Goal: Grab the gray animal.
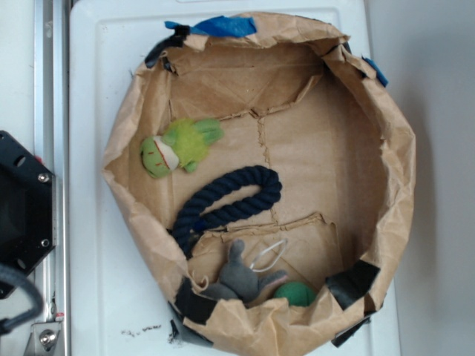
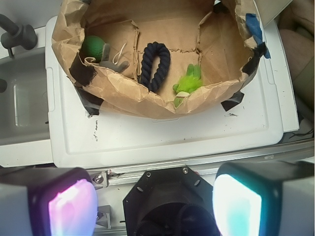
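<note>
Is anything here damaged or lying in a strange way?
The brown paper enclosure is crumpled and torn at the rim, patched with blue tape and black tape. The gray animal lies jammed against the near wall beside the green ball. Nothing is spilled.

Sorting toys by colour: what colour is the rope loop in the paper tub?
Dark navy blue rope loop, clearest in the exterior view.

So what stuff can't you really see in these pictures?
- Green ball: exterior view, partly behind the folded paper wall.
- Gray animal: wrist view, lower part hidden by the paper rim; small and soft.
- Green plush: wrist view, its face dips behind the rim.
- Gripper: wrist view, cut off by the bottom edge; absent from the exterior view.
</note>
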`<control>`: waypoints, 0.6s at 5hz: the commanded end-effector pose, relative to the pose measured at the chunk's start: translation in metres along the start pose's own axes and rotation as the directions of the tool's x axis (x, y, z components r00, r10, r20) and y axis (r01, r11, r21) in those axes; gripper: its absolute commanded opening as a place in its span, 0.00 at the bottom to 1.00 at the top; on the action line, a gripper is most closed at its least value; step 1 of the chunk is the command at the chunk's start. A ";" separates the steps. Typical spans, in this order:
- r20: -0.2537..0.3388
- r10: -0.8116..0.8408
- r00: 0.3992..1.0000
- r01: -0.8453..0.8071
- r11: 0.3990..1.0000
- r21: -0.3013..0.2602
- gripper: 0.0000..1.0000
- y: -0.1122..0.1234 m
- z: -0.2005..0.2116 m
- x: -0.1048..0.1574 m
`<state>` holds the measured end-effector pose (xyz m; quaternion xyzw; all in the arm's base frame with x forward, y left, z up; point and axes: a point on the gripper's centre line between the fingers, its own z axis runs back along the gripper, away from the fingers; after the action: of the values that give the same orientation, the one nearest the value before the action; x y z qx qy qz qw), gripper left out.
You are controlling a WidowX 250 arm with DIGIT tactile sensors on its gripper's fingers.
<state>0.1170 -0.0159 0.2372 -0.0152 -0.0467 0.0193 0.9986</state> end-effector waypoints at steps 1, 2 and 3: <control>0.000 0.000 1.000 0.000 1.000 0.000 1.00 0.000 0.000 0.000; 0.042 0.084 0.996 -0.083 0.996 -0.028 1.00 -0.003 -0.003 0.030; 0.067 0.185 0.980 -0.184 0.983 -0.022 1.00 -0.002 -0.013 0.056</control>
<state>0.1688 -0.0218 0.2183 -0.0249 -0.0575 0.0933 0.9937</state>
